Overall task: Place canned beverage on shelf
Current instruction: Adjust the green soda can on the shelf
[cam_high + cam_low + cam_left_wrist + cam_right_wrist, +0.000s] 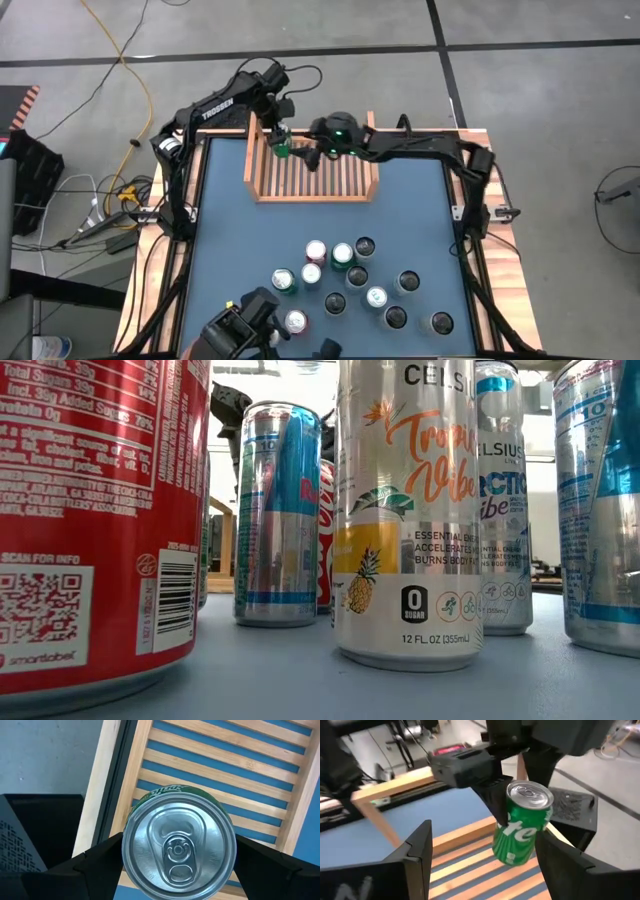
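Two arms: we see both reaching to the far left corner of the shelf [312, 178], the left arm from the table's far left edge, the right arm stretched across from the right side.
Left tool [177, 860]: we see its dark fingers [100, 857] on either side of the green can [178, 847], pinching it and pointing straight down over the slats.
Green can: we see it upright in the left tool's grip, over the shelf's slatted base near the left wall; whether its bottom touches the slats we cannot tell.
Right tool [482, 852]: we see it part open, pointing toward the green can [520, 822], its fingers not touching it.
Shelf: we see it at the far side of the blue table [230, 240].
Other cans [355, 280]: we count about a dozen standing in a cluster on the near half of the table, well apart from the shelf.
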Action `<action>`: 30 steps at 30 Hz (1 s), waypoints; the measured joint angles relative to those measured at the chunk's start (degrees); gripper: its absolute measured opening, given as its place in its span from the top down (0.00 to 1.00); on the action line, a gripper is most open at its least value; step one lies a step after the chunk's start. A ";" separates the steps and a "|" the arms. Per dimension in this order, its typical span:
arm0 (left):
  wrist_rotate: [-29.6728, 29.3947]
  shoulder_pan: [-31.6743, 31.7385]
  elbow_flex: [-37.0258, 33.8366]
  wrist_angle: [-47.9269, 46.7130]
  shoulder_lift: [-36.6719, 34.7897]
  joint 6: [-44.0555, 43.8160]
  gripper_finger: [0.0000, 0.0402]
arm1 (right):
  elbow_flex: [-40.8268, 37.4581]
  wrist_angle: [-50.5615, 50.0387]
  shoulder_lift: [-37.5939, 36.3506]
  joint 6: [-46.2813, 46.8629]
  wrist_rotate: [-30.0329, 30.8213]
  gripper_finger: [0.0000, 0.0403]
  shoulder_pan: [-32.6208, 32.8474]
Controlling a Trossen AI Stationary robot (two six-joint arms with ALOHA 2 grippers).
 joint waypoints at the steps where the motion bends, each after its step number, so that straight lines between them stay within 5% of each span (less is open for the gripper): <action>1: -0.05 0.14 0.00 0.00 0.00 0.42 0.21 | 2.37 -2.16 1.35 -0.08 0.52 0.35 -0.02; 10: -4.17 1.00 0.00 0.12 0.00 1.95 0.21 | 15.75 -17.69 7.51 -4.21 0.96 0.35 -0.03; 30: -5.12 2.67 -8.72 6.96 -0.42 -0.17 0.21 | 15.82 -37.95 -12.27 -14.49 2.06 0.35 -0.28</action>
